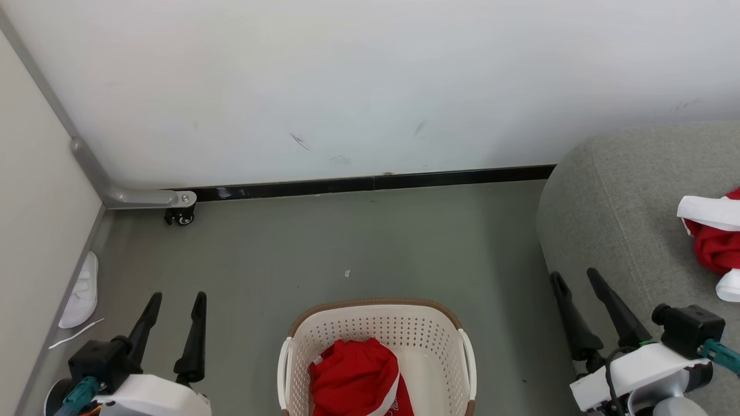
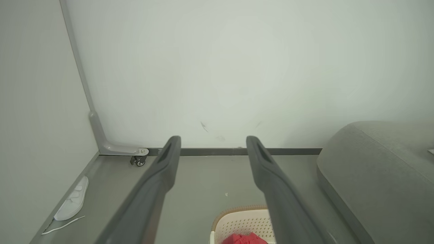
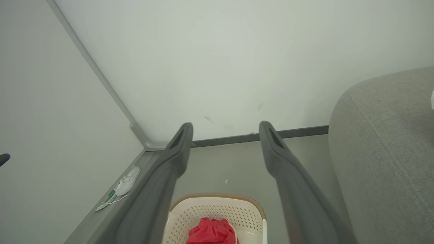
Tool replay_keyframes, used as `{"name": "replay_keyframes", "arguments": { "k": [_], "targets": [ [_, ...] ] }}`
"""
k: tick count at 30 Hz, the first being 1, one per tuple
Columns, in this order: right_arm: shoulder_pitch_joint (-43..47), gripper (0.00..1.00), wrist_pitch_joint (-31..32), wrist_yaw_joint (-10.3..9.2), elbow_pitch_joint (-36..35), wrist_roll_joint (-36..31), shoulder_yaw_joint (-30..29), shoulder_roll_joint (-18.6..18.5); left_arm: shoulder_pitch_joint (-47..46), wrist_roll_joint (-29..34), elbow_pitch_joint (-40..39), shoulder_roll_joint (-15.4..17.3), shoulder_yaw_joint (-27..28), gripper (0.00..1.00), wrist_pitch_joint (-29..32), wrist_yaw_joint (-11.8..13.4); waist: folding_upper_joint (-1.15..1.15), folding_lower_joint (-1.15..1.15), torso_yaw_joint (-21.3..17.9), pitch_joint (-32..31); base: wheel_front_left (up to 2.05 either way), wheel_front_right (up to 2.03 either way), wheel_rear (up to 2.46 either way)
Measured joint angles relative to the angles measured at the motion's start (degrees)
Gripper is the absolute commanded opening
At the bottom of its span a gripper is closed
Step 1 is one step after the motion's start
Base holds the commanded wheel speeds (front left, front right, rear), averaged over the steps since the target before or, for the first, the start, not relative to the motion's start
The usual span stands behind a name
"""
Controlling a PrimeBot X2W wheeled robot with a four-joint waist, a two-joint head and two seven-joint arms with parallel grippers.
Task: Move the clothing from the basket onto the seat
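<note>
Left claw (image 1: 178,297) and right claw (image 1: 573,275) spread empty; we judge a shallow pinch on the red garment (image 1: 352,375) may slip, or snag the laundry basket (image 1: 376,303) wall.

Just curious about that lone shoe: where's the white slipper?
Head view: the slipper lies on the floor at far left, against the side wall, left of the basket.

The basket (image 1: 376,323) is cut off by the head view's bottom edge, so its near rim and the lower part of the red clothing (image 1: 352,375) inside it cannot be seen. Right of the basket, the seat (image 1: 624,208) runs off the right edge, which also cuts the red and white garment (image 1: 714,245) lying on it. Beyond the basket, a pale speck (image 1: 347,273) on the floor (image 1: 416,242) is too small to identify.
</note>
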Motion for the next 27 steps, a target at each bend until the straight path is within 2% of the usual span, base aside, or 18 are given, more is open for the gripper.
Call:
{"name": "replay_keyframes", "arguments": {
  "k": [14, 27],
  "targets": [
    [1.98, 1.00, 0.00, 0.00, -0.90, -2.79, -0.91, 0.88, 2.88, 2.88, -1.15, -2.53, 4.85, 1.00, 0.00, -0.12, 0.00, 0.00, -0.11, -0.10, 0.00, 0.00, 0.00],
    [1.98, 1.00, 0.00, 0.00, -1.18, -3.75, -1.10, 1.52, 3.82, 5.45, -1.79, -4.36, 7.56, 1.00, 0.00, -2.02, 0.00, 0.00, -0.18, 0.15, 0.00, 0.00, 0.00]
  ]
}}
